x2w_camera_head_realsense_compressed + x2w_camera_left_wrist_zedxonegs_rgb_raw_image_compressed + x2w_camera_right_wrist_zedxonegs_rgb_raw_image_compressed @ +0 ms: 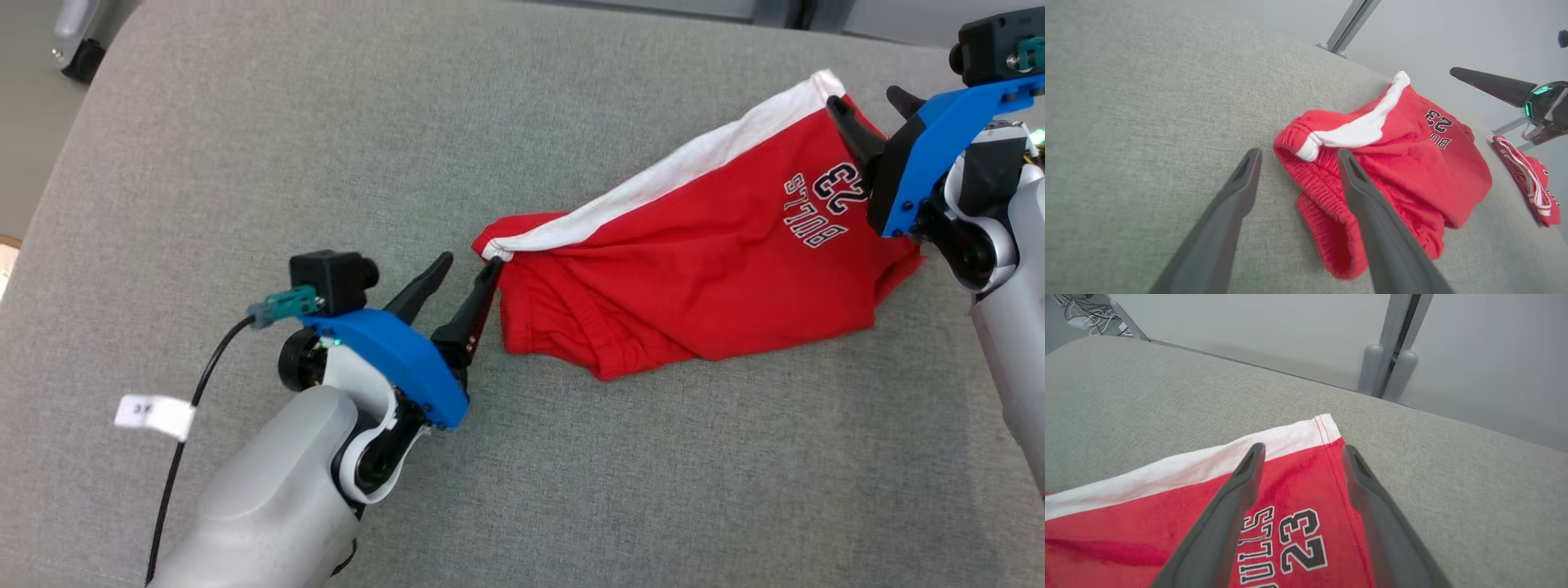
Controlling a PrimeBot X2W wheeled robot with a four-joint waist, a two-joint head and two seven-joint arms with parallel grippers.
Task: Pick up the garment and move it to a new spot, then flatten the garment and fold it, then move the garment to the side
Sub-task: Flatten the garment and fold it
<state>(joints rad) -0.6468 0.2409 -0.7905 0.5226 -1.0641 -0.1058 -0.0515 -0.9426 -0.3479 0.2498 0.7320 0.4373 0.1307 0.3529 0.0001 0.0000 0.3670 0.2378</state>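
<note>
Grey cloth-covered table (522,457) under red shorts (702,269); left fingers (473,306) and right fingers (853,131) spread, gripping nothing; pale wall (1249,326) behind.

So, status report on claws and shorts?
Left gripper open at waistband; right gripper open over hem. Red shorts lie rumpled, unheld. Second garment lies aside.
</note>
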